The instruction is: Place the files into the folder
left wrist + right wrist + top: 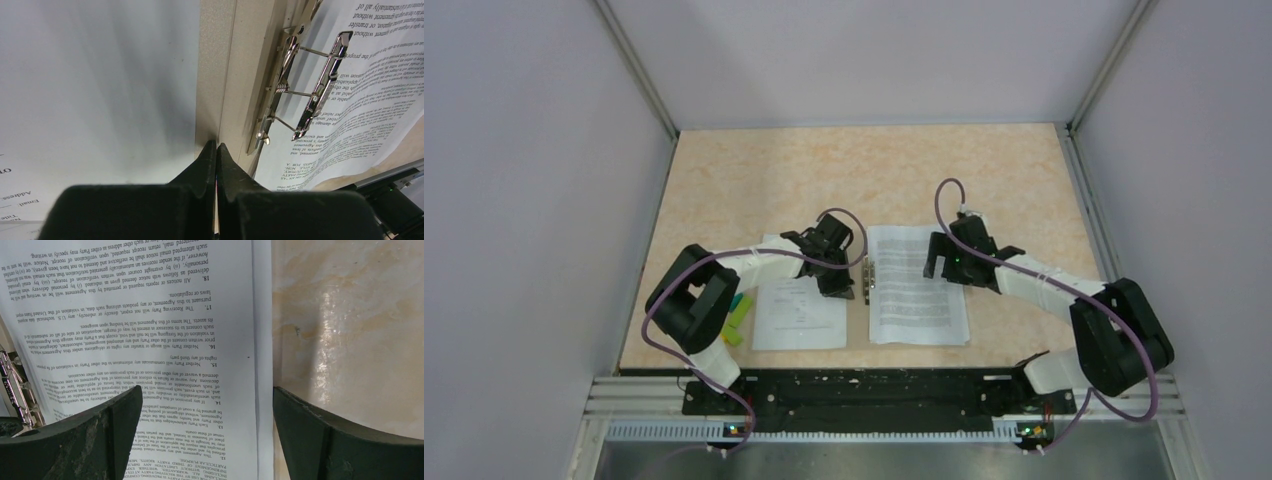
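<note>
Two white printed sheets lie side by side near the table's front, the left sheet [799, 312] and the right sheet [918, 288]. They cover most of the open tan folder, of which a strip at the spine [235, 75] shows. Its metal clip [302, 82] stands between the sheets [869, 280]. My left gripper [837, 287] is shut, its tips [216, 146] down at the spine strip beside the left sheet [100, 75]. My right gripper [948, 262] is open, its jaws [207, 390] straddling the right edge of the right sheet [150, 315].
Green and yellow blocks [738, 318] lie left of the left sheet, under the left arm. The speckled beige tabletop [874, 170] stretches behind the sheets, with grey walls on three sides. Bare tabletop [350, 330] shows right of the right sheet.
</note>
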